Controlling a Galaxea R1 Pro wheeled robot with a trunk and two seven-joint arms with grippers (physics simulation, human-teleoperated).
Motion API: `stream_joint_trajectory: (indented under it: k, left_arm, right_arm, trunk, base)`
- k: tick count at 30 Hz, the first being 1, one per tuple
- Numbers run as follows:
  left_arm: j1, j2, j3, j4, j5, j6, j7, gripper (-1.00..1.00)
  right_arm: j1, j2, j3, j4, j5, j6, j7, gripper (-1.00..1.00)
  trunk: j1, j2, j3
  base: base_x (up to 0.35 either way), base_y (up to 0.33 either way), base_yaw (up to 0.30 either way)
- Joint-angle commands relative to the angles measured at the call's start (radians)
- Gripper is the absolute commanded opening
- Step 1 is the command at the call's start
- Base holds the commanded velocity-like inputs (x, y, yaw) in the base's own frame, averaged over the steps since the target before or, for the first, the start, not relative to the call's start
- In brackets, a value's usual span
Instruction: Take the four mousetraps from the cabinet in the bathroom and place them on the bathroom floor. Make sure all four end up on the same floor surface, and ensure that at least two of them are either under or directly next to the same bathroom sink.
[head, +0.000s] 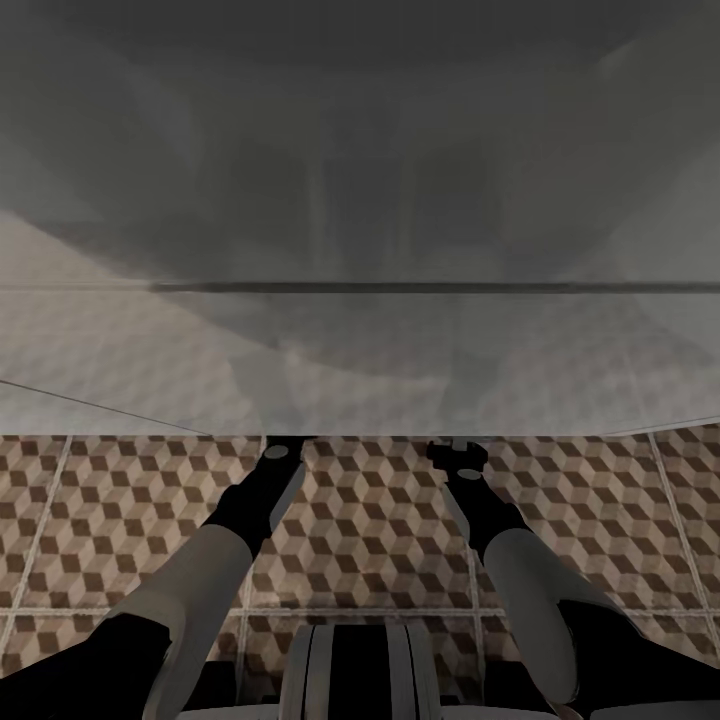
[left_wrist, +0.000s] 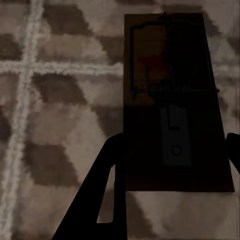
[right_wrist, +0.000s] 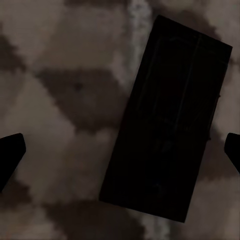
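A mousetrap (left_wrist: 172, 115), a brown board with a spring, a red bit and a pale metal plate, lies flat between the fingers (left_wrist: 107, 170) of my left gripper (left_wrist: 175, 145), which touch its two long edges just above the bathroom floor (left_wrist: 55, 115). A second mousetrap (right_wrist: 167, 120), dark in shadow, lies slantwise on the tiles between the wide-apart fingertips (right_wrist: 10, 152) of my open right gripper (right_wrist: 125, 145). In the head view both arms (head: 250, 510) reach forward over the floor (head: 370, 530), and their hands pass under a pale grey surface.
A large pale grey blurred surface (head: 360, 250) hangs close in front of the head camera and hides everything past the wrists. Cube-patterned tiles with pale grout lines (head: 360, 610) stretch to both sides of the arms.
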Motion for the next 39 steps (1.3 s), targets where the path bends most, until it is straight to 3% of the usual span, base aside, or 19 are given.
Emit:
stream_joint_trajectory:
  k: [1, 6, 11, 17, 22, 25, 39]
  left_arm:
    - [0.0, 0.0, -0.008, -0.002, 0.004, 0.002, 0.008, -1.0]
    - [0.0, 0.0, -0.058, 0.014, 0.005, -0.02, 0.008, -1.0]
    - [0.0, 0.0, -0.077, 0.036, 0.005, -0.027, 0.007, -1.0]
    - [0.0, 0.0, -0.08, 0.075, 0.005, -0.062, 0.007, -1.0]
    - [0.0, 0.0, -0.085, 0.162, 0.005, -0.175, 0.004, -1.0]
    - [0.0, 0.0, -0.086, 0.197, 0.004, -0.208, 0.004, -1.0]
    - [0.0, 0.001, -0.087, 0.226, 0.003, -0.233, 0.003, -1.0]
  right_arm:
    - [0.0, 0.001, -0.006, -0.001, 0.01, 0.001, -0.001, 1.0]
    - [-0.001, 0.001, -0.006, -0.001, 0.01, 0.001, -0.001, 1.0]
    - [0.0, 0.001, -0.006, -0.001, 0.01, -0.001, -0.001, 1.0]
    - [-0.001, 0.001, -0.006, -0.001, 0.01, -0.003, -0.001, 1.0]
    - [0.0, 0.001, -0.006, -0.001, 0.01, -0.004, -0.001, 1.0]
    - [0.0, 0.001, -0.006, -0.001, 0.01, -0.004, -0.001, 1.0]
    - [0.0, 0.001, -0.006, -0.001, 0.01, -0.006, -0.001, 1.0]
  trunk:
    - [0.004, 0.0, -0.001]
    - [0.004, 0.0, -0.001]
    - [0.004, 0.0, -0.001]
    - [0.004, 0.0, -0.001]
    - [0.004, 0.0, -0.001]
    - [0.004, 0.0, -0.001]
    - [0.004, 0.0, -0.001]
  base:
    - [0.0, 0.0, 0.0]
    - [0.0, 0.0, 0.0]
    - [0.0, 0.0, 0.0]
    - [0.0, 0.0, 0.0]
    - [0.0, 0.0, 0.0]
    - [0.0, 0.0, 0.0]
    - [0.0, 0.0, 0.0]
